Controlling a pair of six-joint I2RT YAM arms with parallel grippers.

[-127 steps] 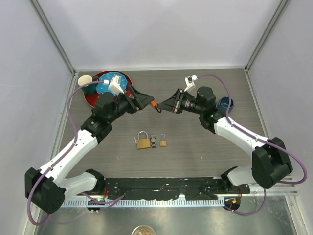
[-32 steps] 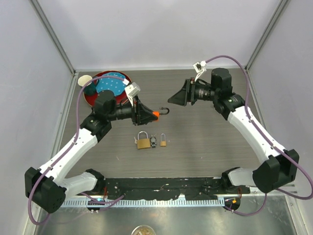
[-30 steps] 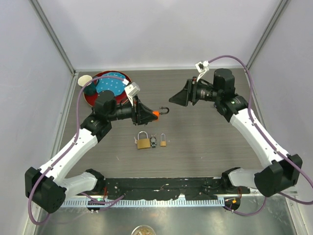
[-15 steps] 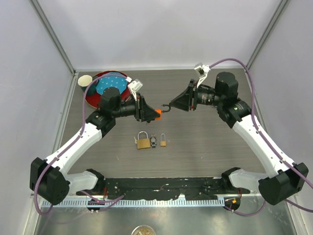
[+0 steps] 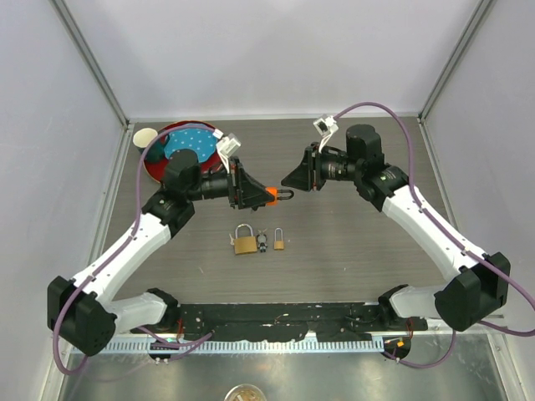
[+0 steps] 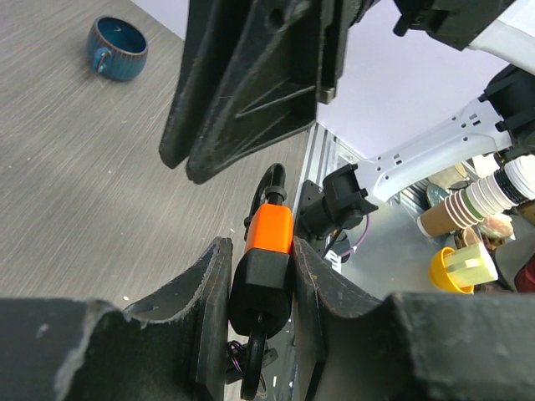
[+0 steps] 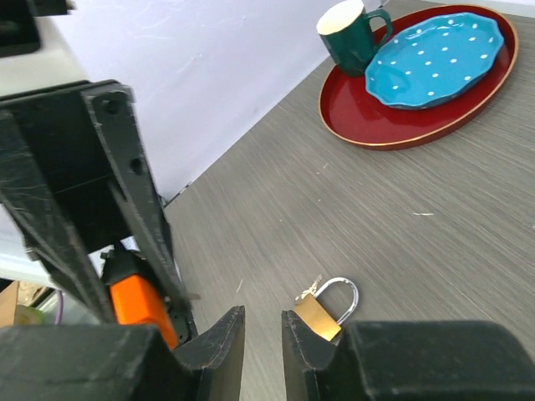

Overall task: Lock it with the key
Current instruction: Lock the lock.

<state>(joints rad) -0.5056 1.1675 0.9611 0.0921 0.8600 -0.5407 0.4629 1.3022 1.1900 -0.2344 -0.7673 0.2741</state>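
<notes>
Two grippers meet above the table [image 5: 351,251]: left gripper [image 5: 262,194] clamps the orange padlock [image 5: 272,195]; right gripper [image 5: 288,179], jaws narrow and empty, hovers at its two o'clock.

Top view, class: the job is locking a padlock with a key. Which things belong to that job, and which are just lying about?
Job in hand:
orange padlock; left hand gripping it; right hand near its shackle; probably the keys on the table.

Lying about:
large brass padlock; small brass padlock; red tray; blue plate; green mug; blue cup.
</notes>
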